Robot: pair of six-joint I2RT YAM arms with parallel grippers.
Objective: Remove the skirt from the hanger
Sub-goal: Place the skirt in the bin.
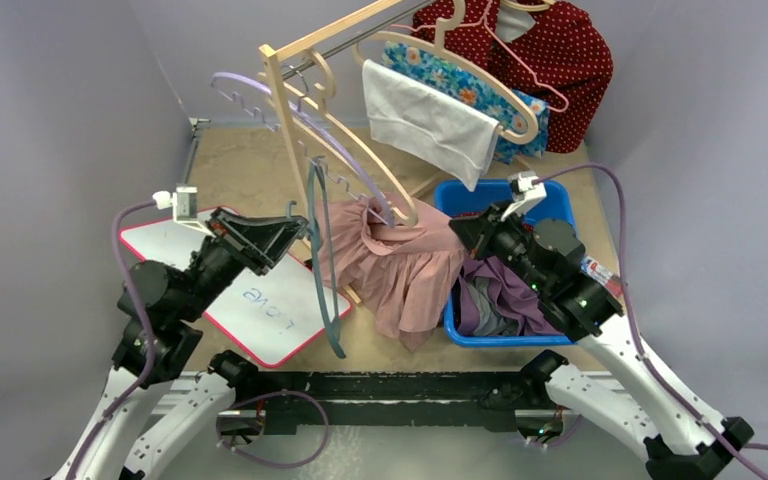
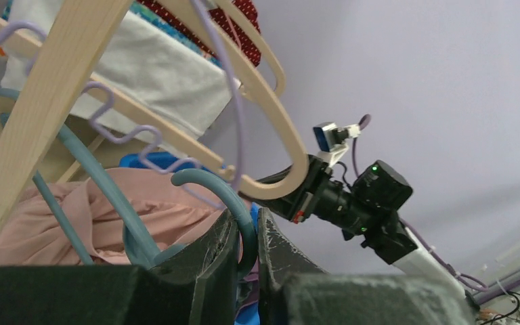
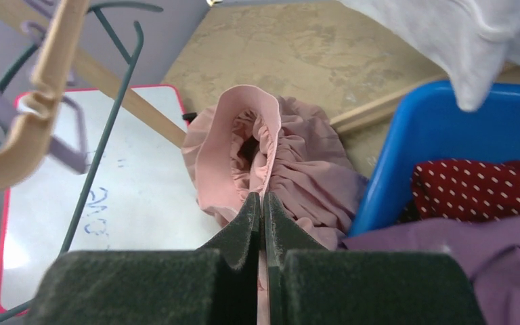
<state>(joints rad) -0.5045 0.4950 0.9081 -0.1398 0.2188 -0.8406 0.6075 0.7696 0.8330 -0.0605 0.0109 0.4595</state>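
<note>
The pink skirt [image 1: 400,265] hangs bunched in mid-table, beside the blue bin. My right gripper [image 1: 460,235] is shut on its gathered waistband, and the right wrist view shows pink fabric [image 3: 298,169] pinched between the closed fingertips of that gripper [image 3: 263,203]. The teal hanger [image 1: 320,260] hangs tilted at the skirt's left edge. My left gripper [image 1: 295,225] is shut on its hook, and the left wrist view shows the curved hook [image 2: 203,183] passing between the jaws of the left gripper [image 2: 247,233]. Whether the skirt [image 2: 74,217] still hangs on the hanger I cannot tell.
A wooden rack [image 1: 290,110] carries a wooden hanger [image 1: 360,165], a lilac hanger [image 1: 250,95], a white cloth [image 1: 425,120] and floral and red dotted garments. The blue bin [image 1: 550,200] holds purple and dotted clothes. A red-edged whiteboard [image 1: 260,310] lies at left.
</note>
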